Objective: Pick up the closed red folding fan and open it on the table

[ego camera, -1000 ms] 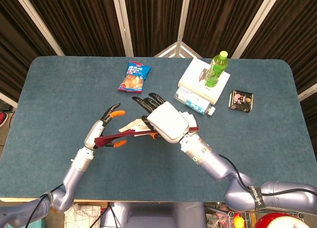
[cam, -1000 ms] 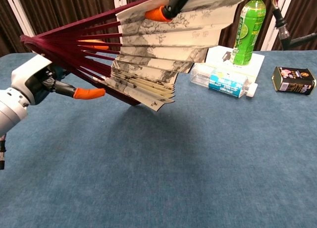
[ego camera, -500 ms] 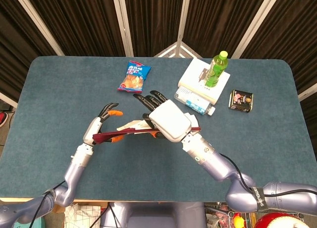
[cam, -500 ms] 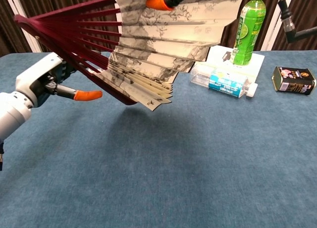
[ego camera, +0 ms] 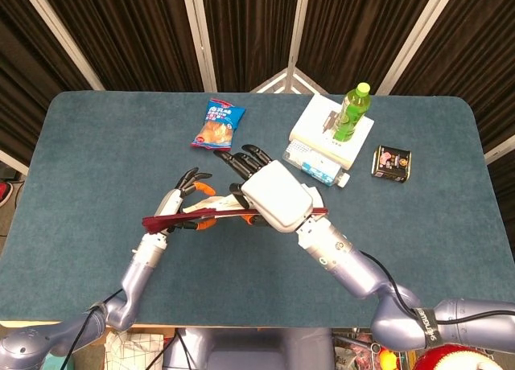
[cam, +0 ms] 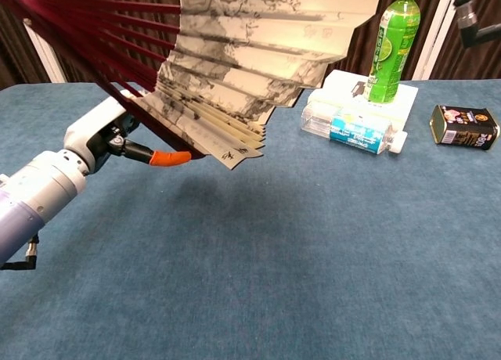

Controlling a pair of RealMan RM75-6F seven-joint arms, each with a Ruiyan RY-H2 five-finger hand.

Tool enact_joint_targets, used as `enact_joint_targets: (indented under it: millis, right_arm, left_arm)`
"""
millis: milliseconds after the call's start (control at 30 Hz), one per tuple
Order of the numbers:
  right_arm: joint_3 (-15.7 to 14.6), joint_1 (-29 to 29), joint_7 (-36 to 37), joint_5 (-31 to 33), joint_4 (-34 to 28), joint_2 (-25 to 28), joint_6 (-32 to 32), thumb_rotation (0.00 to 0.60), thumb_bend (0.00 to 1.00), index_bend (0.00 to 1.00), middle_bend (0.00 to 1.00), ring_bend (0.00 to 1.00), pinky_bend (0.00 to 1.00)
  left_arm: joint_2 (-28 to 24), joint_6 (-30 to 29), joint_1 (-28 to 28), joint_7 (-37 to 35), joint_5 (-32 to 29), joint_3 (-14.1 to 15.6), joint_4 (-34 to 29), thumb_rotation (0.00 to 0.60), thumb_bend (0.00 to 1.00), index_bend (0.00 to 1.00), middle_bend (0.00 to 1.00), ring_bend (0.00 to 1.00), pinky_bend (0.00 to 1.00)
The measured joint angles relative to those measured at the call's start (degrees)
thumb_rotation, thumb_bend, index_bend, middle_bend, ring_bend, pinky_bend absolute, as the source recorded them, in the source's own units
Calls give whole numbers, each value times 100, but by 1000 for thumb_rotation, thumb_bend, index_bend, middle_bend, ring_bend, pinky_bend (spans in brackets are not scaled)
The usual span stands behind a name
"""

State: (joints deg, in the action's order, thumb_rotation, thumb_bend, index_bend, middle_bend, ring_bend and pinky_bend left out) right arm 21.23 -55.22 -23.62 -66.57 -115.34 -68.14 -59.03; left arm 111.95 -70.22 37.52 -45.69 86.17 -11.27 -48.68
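The red folding fan (ego camera: 157,220) is held in the air over the middle of the blue table (ego camera: 88,153), partly spread. In the head view it shows edge-on as a thin red line. In the chest view the fan (cam: 258,47) shows dark red ribs at the upper left and ink-painted paper folds. My left hand (ego camera: 181,203) is still open around the lower guard near the ribs, and an orange fingertip (cam: 169,157) lies under the folded stack. My right hand (ego camera: 273,195) holds the upper side from above with its fingers spread. The chest view cuts off the right hand.
A snack bag (ego camera: 217,125) lies at the back centre. At the back right, a green bottle (ego camera: 352,111) stands on a white box (ego camera: 315,129). A clear bottle (cam: 352,129) lies on its side in front of the box. A dark tin (ego camera: 391,162) sits further right.
My left hand has slid right along the fan toward the right hand, so the pivot end now sticks out to its left. The fan sits higher in the chest view and is spread a little wider.
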Motion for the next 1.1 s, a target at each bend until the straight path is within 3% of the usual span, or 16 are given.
enact_joint_targets:
  millis: [133, 467, 867, 1100]
  right_arm:
    - [2, 50, 106, -25, -60, 111, -38, 600, 395, 871, 123, 214, 162]
    - [43, 255, 466, -63, -90, 473, -155, 600, 394, 871, 123, 214, 162]
    - [88, 589, 1135, -276, 22, 949, -272, 600, 395, 880, 123, 214, 162]
    - [82, 709, 1351, -350, 98, 1048, -328, 600, 394, 879, 123, 214, 162]
  left_arm:
    - [84, -32, 5, 326, -154, -112, 30, 600, 396, 584, 313, 0, 111]
    - [55, -209, 38, 871, -258, -217, 123, 600, 429, 663, 380, 0, 143]
    - [188, -391, 161, 556, -244, -253, 1145, 600, 430, 705, 423, 4, 184]
    - [225, -883, 112, 436, -172, -227, 1589, 600, 426, 686, 404, 4, 184]
